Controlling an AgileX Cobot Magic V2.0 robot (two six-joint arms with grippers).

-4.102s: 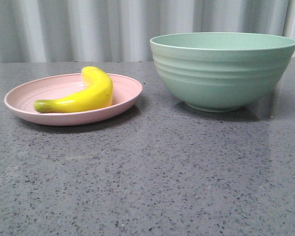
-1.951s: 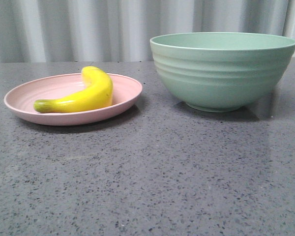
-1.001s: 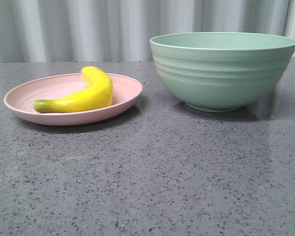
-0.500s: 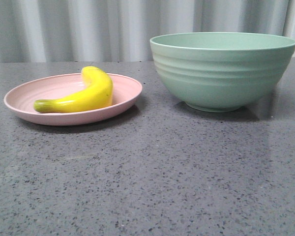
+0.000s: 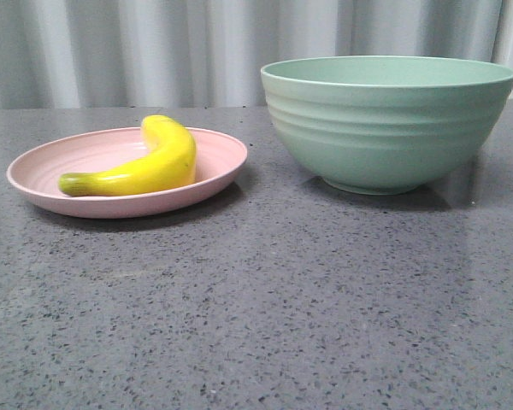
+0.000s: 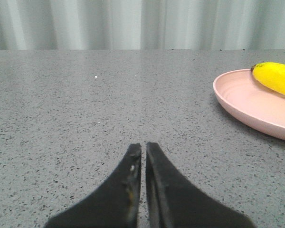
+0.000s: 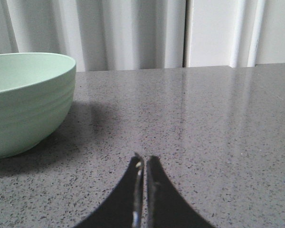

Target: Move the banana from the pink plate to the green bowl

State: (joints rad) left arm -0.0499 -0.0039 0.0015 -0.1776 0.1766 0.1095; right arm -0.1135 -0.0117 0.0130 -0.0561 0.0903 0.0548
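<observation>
1. The left gripper [image 6: 143,148] has its fingers pressed together, holding nothing, low over the grey speckled table [image 5: 282,299].
2. The banana [image 5: 145,166] lies on the pink plate [image 5: 68,162], ahead and to that gripper's right.
3. The right gripper [image 7: 143,160] is likewise closed and empty; the green bowl [image 7: 23,102] stands ahead to its left.

1. Our left gripper [image 6: 143,149] sits low over the tabletop, its two black fingers [image 6: 128,183] pressed nearly together with only a thin slit between the tips, nothing held.
2. Our right gripper [image 7: 143,161] takes the same pose, dark fingers [image 7: 157,194] closed to a narrow seam, empty.
3. Neither of our arms appears in the front view.
</observation>
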